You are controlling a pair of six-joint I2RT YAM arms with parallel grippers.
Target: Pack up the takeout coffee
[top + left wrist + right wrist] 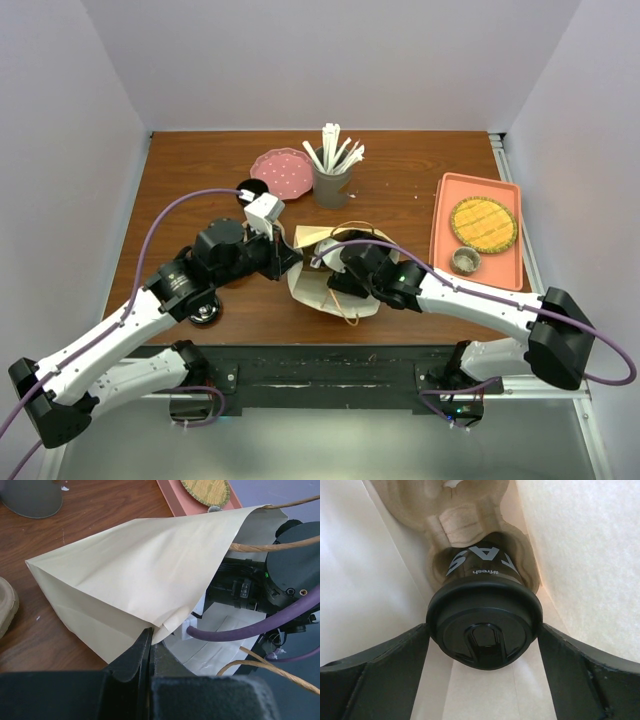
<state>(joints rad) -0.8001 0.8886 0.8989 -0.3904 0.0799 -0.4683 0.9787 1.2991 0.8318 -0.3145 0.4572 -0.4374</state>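
Note:
The takeout coffee (484, 605), a black cup with white lettering and a black lid, sits in a pulp cup carrier (462, 522) deep inside the paper bag (360, 570). My right gripper (483, 629) reaches into the bag and stands open, its fingers (395, 655) on either side of the lid, right at its rim. From above, the bag (312, 290) stands upright at the table's middle, and the right gripper (335, 262) is in its mouth. My left gripper (150, 642) is shut on the edge of the bag (135, 575) and holds the mouth up; from above the left gripper (290, 256) is at the bag's left.
A pink plate (282, 172) and a grey cup of wooden stirrers (331, 182) stand behind the bag. A small round black thing (251, 188) lies by the plate. An orange tray (437, 232) at the right holds a woven coaster (483, 223) and a small bowl (465, 261).

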